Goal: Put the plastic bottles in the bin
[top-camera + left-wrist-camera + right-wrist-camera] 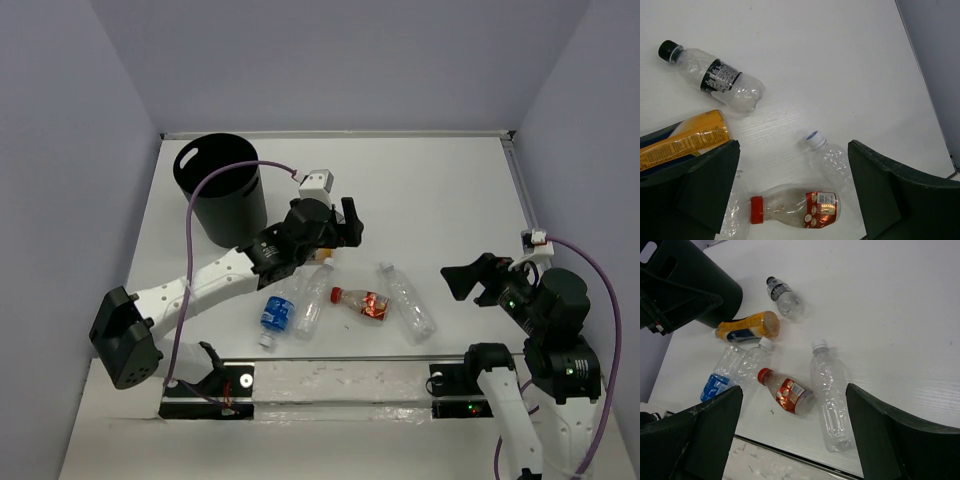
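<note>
The black bin (pixel 220 195) stands at the far left. My left gripper (pixel 340 228) is open and empty, held above the table just right of the bin. Its wrist view shows a black-capped, dark-labelled clear bottle (pixel 715 76), the orange-yellow bottle (pixel 685 140), a white-capped clear bottle (pixel 832 160) and the red-capped bottle (pixel 795 205), all lying flat. The blue-labelled bottle (pixel 277 312), a clear one (pixel 312 298), the red-capped one (pixel 360 304) and a long clear one (pixel 408 300) lie near the front. My right gripper (pixel 470 280) is open and empty, right of them.
A clear strip (pixel 340 380) runs along the table's near edge between the arm bases. Grey walls close in the left, back and right sides. The left arm's purple cable (pixel 200 210) loops over the bin's front.
</note>
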Controlling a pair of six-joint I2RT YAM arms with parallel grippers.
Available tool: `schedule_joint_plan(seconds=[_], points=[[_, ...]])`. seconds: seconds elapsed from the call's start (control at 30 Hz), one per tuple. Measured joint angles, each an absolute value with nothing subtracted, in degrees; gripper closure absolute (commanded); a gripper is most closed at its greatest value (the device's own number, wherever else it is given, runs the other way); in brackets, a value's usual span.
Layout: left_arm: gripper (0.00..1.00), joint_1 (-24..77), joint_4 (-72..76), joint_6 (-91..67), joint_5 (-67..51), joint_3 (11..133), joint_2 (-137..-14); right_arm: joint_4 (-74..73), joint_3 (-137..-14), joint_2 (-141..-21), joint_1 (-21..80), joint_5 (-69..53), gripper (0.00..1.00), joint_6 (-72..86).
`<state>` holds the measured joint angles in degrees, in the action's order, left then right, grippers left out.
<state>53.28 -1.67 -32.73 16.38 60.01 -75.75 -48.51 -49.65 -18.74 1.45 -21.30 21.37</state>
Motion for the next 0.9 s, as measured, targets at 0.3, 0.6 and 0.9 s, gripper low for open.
schedule_joint_plan(seconds=[0.3,0.6,0.9], points=[[0.01,47.31,-2.66,-35.7,16.19,60.01,-76.4,-48.51,-49.65,-18.79,1.45,-21.85,0.11,21.12],[0.01,43.64,-5.52,-39.03,21.63,62.06,-81.47,-48.56,-49.54,-18.87,1.45,-22.57,0.1,21.17],[0.01,40.12,-10.17,-44.97,26.61,70.52,-94.41,-48.86,-48.62,-19.92,1.45,-23.42,0.11,21.15]])
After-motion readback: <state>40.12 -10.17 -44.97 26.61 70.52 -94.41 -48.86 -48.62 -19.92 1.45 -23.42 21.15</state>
